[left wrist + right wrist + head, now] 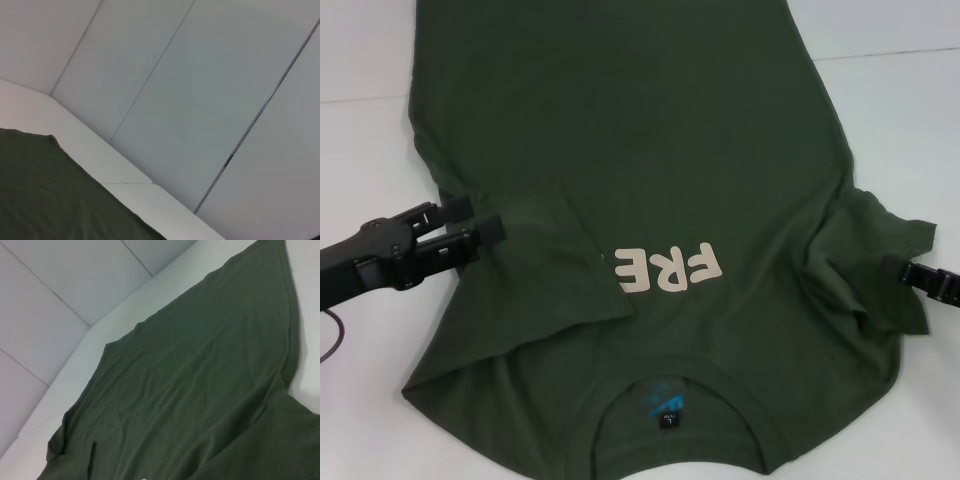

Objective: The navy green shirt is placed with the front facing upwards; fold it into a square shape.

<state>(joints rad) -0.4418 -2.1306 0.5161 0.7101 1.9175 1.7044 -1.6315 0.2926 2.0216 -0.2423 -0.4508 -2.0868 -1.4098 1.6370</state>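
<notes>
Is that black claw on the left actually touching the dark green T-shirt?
Cannot tell. In the head view the left gripper overlaps the folded sleeve of the dark olive-green cotton T-shirt, but neither contact nor a gap shows plainly. The left wrist view shows mostly white wall and table, with some cloth.

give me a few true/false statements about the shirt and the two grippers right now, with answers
1. The navy green shirt lies with its collar nearest the robot. True.
2. The left sleeve is folded in over the cream print, hiding part of it. True.
3. The shirt is already folded into a square. False: the body is spread out and only the sleeves are turned in.
4. The left gripper is parked far off the shirt. False: its fingers are open at the shirt's left edge, by the folded sleeve.
5. The right gripper is at the bunched right sleeve. True.
</notes>
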